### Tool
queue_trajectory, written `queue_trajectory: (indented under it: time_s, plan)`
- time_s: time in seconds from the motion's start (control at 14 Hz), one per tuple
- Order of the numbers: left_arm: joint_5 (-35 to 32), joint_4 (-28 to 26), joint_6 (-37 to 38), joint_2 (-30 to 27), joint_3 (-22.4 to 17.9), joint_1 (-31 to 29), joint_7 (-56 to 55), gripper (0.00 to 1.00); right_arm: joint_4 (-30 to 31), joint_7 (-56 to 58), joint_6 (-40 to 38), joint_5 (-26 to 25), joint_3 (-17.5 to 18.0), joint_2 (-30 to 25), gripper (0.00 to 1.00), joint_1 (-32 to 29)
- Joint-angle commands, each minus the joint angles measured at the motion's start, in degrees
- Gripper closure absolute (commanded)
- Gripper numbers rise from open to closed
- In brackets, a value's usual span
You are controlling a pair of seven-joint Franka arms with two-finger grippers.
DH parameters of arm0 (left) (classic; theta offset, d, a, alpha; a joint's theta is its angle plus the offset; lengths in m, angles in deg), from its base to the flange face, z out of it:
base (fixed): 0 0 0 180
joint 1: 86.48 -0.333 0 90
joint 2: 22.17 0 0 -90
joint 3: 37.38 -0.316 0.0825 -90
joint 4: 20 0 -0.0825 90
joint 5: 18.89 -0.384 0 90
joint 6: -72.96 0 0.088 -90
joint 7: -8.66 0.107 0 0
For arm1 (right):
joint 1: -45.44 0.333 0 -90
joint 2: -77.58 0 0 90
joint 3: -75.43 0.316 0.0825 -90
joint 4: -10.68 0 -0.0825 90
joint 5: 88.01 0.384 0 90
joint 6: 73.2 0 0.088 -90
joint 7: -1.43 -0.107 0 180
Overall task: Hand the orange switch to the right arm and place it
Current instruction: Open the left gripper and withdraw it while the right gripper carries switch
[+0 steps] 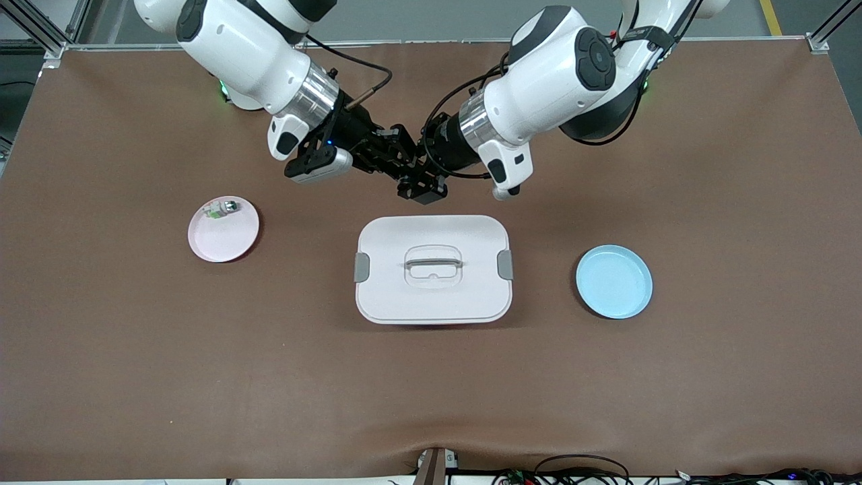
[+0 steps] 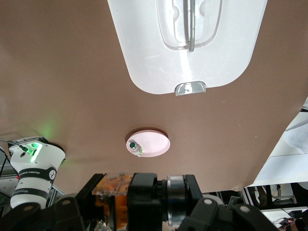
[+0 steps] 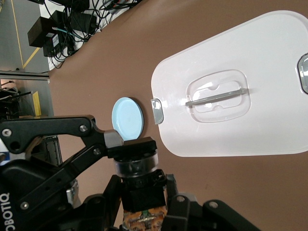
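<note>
Both tools [image 1: 403,156] [image 1: 421,176] grip the orange switch [image 3: 136,166] above table [image 1: 135,350].

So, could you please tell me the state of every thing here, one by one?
left gripper: shut on the orange switch, up over the table
right gripper: shut on the orange switch too
orange switch: held in the air by both grippers
white box: lid on
silver-and-green switch: lying on the pink plate
blue plate: flat on the table
</note>
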Motion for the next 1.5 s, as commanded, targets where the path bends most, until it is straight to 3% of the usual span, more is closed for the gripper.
queue_trajectory:
  time_s: [0.0,0.21,0.36,0.43,0.57,0.64,0.93,1.22,1.43]
  plan:
    - [-1.5,1.3,0.2,0.1,0.0,0.0,-1.4,0.74,0.5,0.1,0.0,0.2,-0.6,-0.3,1.00,0.6]
    - [-1.6,1.4,0.2,0.2,0.0,0.1,-1.4,0.74,0.3,0.4,-0.2,0.1,-0.6,-0.4,1.00,0.6]
    - [-1.6,1.4,0.2,0.2,0.0,0.0,-1.2,0.65,0.3,0.4,-0.2,-0.2,-0.6,-0.3,1.00,0.6]
    - [-1.6,1.4,0.2,0.1,0.0,0.0,-1.0,0.53,0.3,0.4,-0.2,-0.2,-0.6,-0.3,1.00,0.6]
    - [-1.5,1.4,0.2,0.1,0.0,-0.1,-0.8,0.10,0.3,0.4,-0.2,-0.2,-0.6,-0.3,1.00,0.5]
    - [-1.5,1.4,0.2,0.1,0.0,-0.1,-1.4,0.00,0.3,0.5,-0.2,-0.2,-0.6,-0.3,1.00,0.5]
    - [-1.6,1.4,0.2,0.0,0.1,-0.5,-0.7,0.00,0.3,4.4,-2.6,-1.1,-1.0,-0.3,1.00,-0.8]
    - [-1.6,1.4,1.9,-3.0,-0.3,-2.1,-1.0,0.00,0.2,24.2,-12.8,-1.4,-1.1,-0.5,1.00,-6.5]
    - [-1.8,1.4,6.4,-6.0,-0.4,-5.2,-0.8,0.00,0.2,30.9,-18.1,-7.3,-1.1,-0.9,1.00,-9.5]
